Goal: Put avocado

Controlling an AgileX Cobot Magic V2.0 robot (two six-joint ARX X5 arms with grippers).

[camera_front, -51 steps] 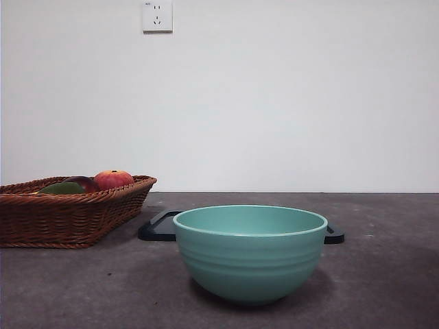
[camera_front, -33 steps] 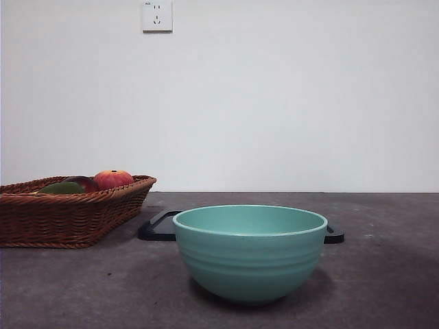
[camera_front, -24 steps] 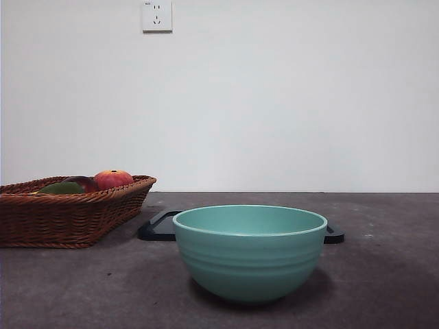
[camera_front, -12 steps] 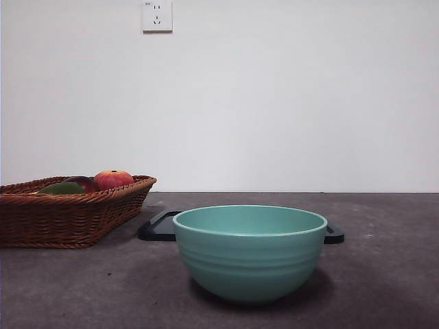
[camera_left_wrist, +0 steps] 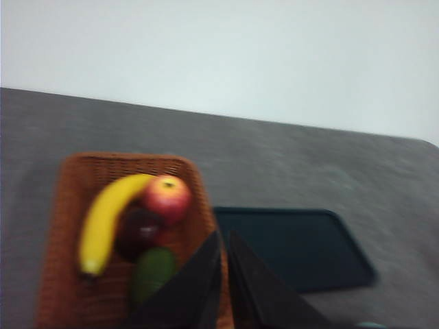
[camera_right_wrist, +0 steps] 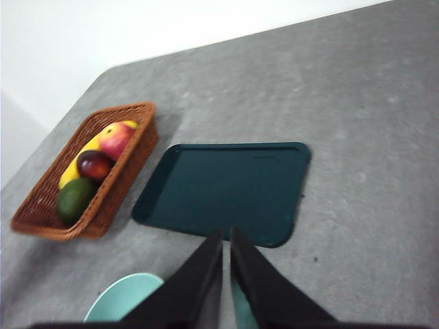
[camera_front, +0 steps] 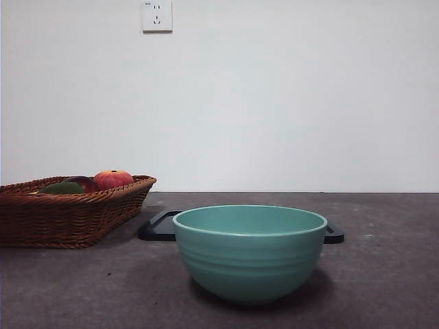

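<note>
The dark green avocado (camera_left_wrist: 152, 274) lies in a brown wicker basket (camera_left_wrist: 65, 205) beside a dark maroon fruit, a red-orange fruit and a banana. In the front view only the avocado's top (camera_front: 62, 187) shows above the basket rim (camera_front: 75, 199) at the far left. From the right wrist view the avocado (camera_right_wrist: 74, 199) sits at the basket's near end. My left gripper (camera_left_wrist: 223, 236) hangs shut and empty high above the table, near the basket's edge. My right gripper (camera_right_wrist: 225, 236) is shut too, high over the tray's near side. Neither arm shows in the front view.
A teal bowl (camera_front: 250, 250) stands at the table's front centre, its rim also showing in the right wrist view (camera_right_wrist: 127, 298). A flat dark tray (camera_right_wrist: 226, 192) lies between basket and bowl, behind the bowl (camera_front: 159, 226). A wall socket (camera_front: 157, 15) is on the white wall.
</note>
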